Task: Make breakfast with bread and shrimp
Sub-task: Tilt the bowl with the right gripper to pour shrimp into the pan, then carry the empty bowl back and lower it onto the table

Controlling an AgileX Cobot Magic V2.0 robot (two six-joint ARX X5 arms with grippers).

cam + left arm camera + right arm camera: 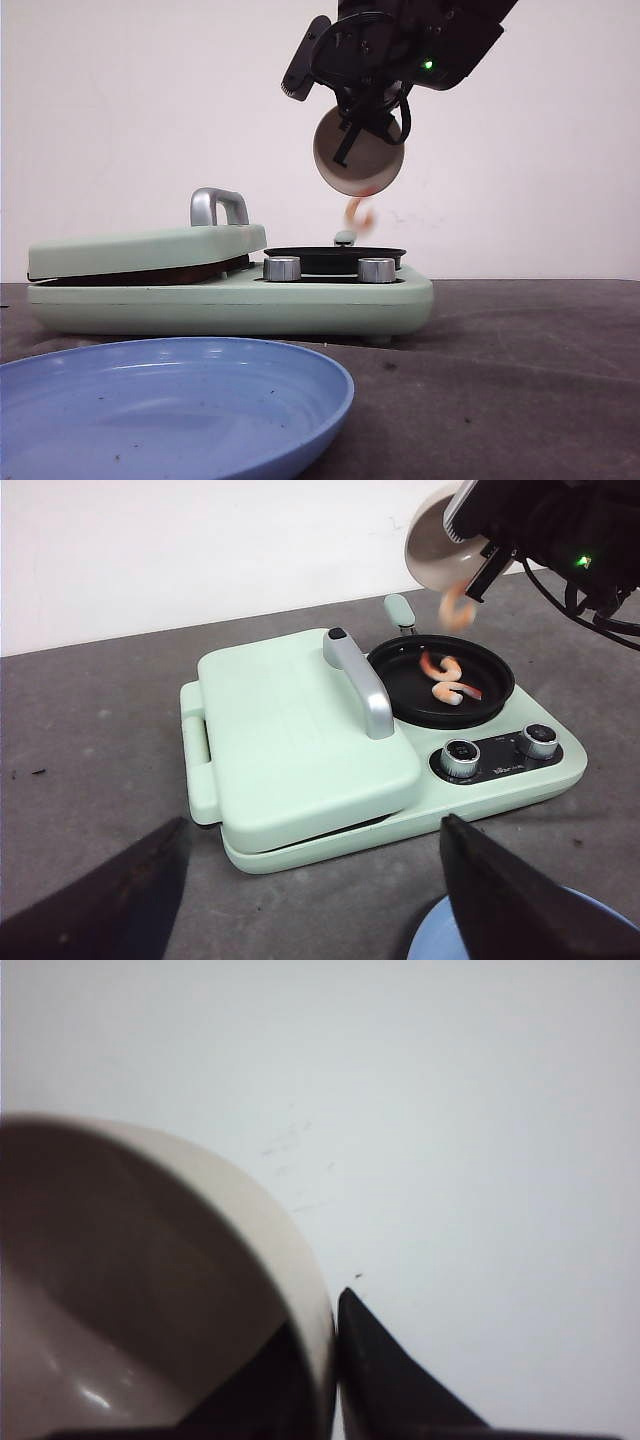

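Dark grey table [540, 380], white wall | shrimp [449, 680]: 2 in black pan [400, 695] of green cooker [290, 750], 1 falling just above it | bread unseen, cooker lid closed | right gripper [366, 128] high above pan, clamping tipped bowl [352, 160] rim | left gripper [315, 880] spread wide, near cooker

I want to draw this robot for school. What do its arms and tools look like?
Draw them black. The right arm is chunky and boxy, with one tiny green light glowing on it and thin black cables looping beside it. Its right tool has slim, flat black fingers. The left tool has two wide, dark, pointed fingers. No stickers or writing show.
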